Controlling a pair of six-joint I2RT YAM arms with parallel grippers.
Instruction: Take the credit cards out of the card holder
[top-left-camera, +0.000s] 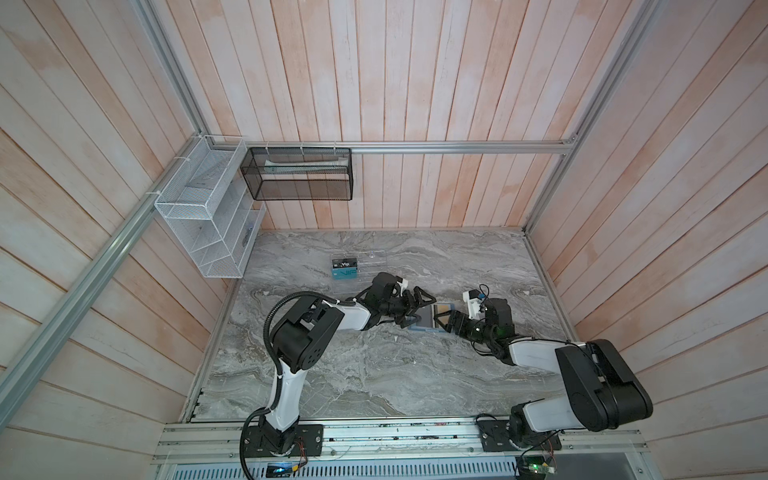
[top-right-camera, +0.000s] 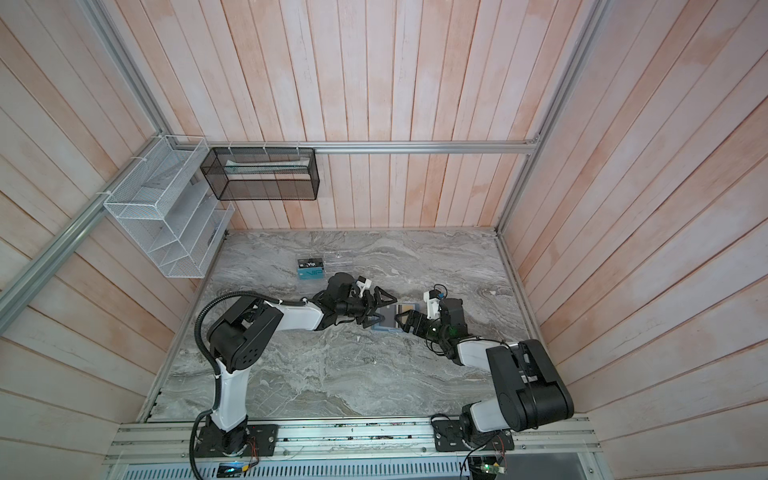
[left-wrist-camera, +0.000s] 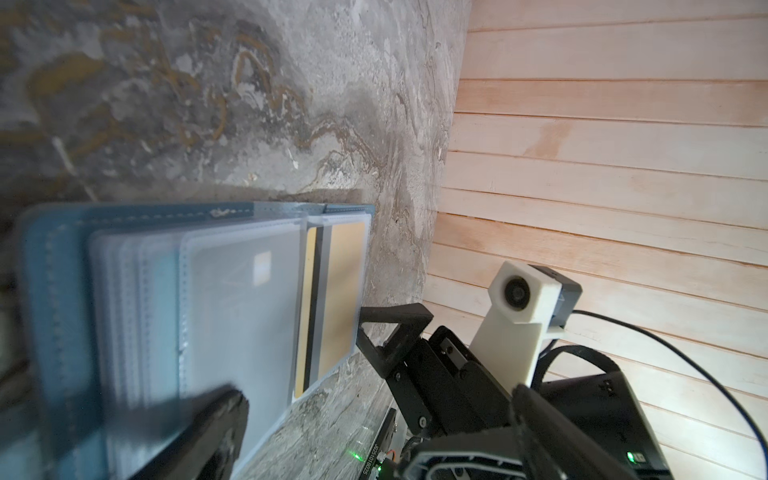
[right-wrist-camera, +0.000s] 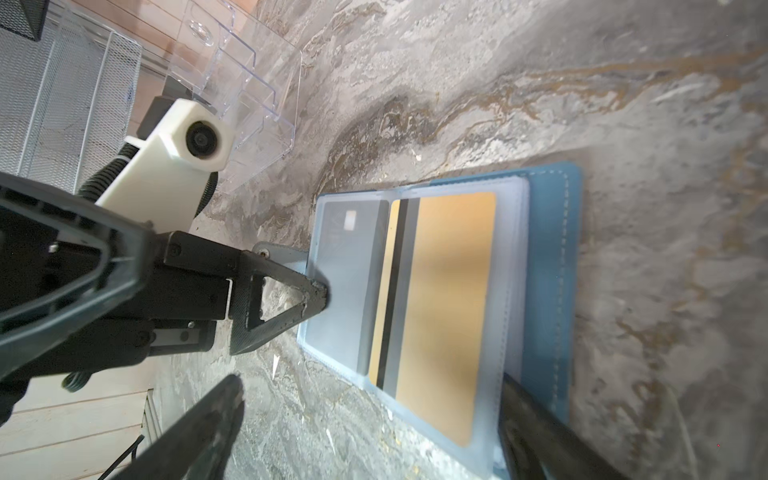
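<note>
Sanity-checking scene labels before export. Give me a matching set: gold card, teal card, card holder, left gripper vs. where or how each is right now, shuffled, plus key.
1. gold card
2. teal card
3. card holder
4. left gripper

A. lies open on the table
B. open, one fingertip on a clear sleeve
C. sleeved inside the holder, stripe side up
D. beside the black Vip card, at the clear rack

Pairs: 1-C, 2-D, 3-A, 4-B
</note>
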